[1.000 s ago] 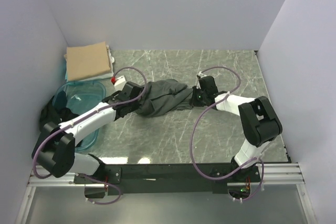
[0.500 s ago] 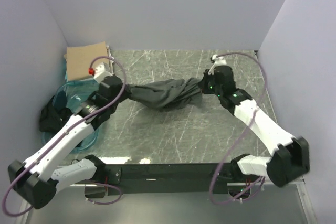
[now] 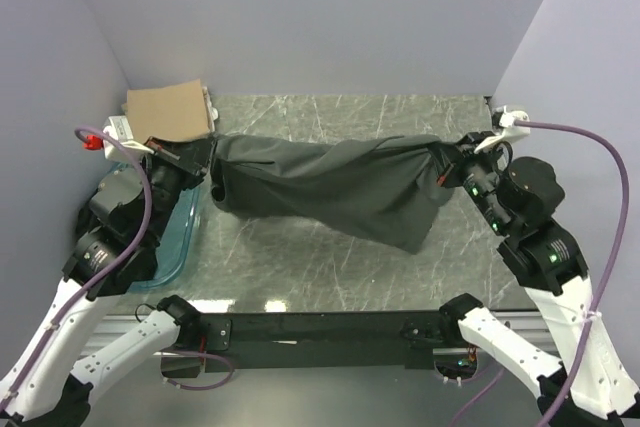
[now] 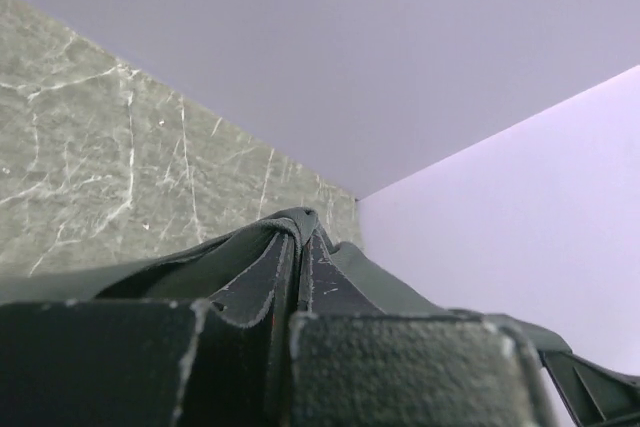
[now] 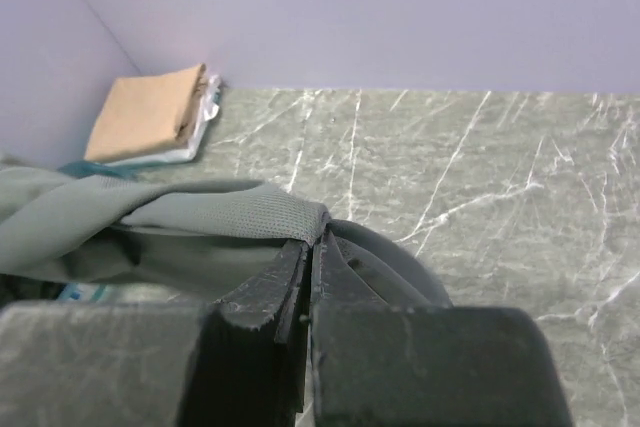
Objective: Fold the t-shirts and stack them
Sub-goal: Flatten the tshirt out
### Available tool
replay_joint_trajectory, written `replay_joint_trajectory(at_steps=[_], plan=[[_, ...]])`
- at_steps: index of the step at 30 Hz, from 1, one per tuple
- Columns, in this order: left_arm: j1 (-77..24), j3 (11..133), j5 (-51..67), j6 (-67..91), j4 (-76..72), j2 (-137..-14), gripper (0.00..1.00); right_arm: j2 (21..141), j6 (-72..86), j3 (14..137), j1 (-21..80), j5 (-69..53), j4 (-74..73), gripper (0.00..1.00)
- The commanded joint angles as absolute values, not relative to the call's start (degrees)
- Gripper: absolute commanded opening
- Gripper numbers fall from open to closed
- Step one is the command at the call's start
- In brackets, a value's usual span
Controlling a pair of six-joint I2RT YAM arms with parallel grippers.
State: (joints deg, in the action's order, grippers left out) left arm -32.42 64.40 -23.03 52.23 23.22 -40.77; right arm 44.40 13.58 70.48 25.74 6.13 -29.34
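Observation:
A dark charcoal-grey t-shirt point(image 3: 330, 187) hangs stretched in the air between my two grippers, sagging low at its right end. My left gripper point(image 3: 212, 159) is shut on its left edge; the wrist view shows the cloth point(image 4: 240, 262) pinched between the closed jaws. My right gripper point(image 3: 447, 159) is shut on its right edge, with the cloth point(image 5: 190, 217) clamped in the jaws. A folded tan t-shirt point(image 3: 167, 110) lies at the far left corner, also in the right wrist view point(image 5: 145, 112). Some black cloth shows at the left.
A translucent teal plastic tub point(image 3: 178, 237) sits at the left, partly under my left arm. The marble table point(image 3: 320, 267) lies below the shirt. White walls close in the back and both sides. The black rail with the arm bases runs along the near edge.
Both grippers rose and pulled apart, left going left and right going right. The bunched grey shirt lifted off the table and spread out wide between them.

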Motion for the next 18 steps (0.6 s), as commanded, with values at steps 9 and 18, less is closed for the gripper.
replay_joint_trajectory(at_steps=[9,18], plan=[[-31.3,64.6,-36.4,55.5,24.6,-56.2,0.01,58.6,14.1,65.9,22.9,11.8,-23.8,0.0],[-17.8,71.7,-20.4,48.9,9.9,-84.0,0.01,85.6,11.3,74.5,14.9,3.2,-12.8,0.0]])
